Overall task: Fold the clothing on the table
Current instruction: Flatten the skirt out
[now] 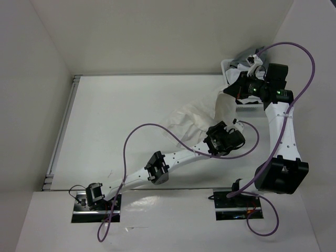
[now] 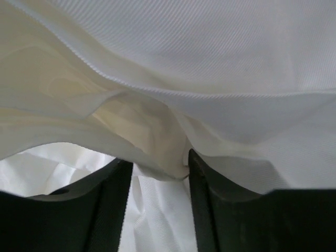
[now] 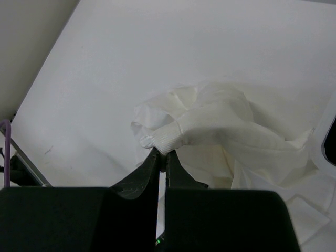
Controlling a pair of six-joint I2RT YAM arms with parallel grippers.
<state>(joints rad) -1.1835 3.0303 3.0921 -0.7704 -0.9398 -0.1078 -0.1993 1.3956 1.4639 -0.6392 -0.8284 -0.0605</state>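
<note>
Clothing point(image 3: 226, 121) pinched by right gripper point(image 3: 161, 153), a fold between left gripper point(image 2: 159, 158) jaws

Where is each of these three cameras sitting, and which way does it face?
Top external: above and behind the bases, looking down on the table; both arms show.
Left wrist: on the left arm, facing the skirt close up; left gripper open beneath it.
Right wrist: on the right arm, looking across the table; right gripper pinches the skirt's edge.
Shared: both wrist views show the skirt.
</note>
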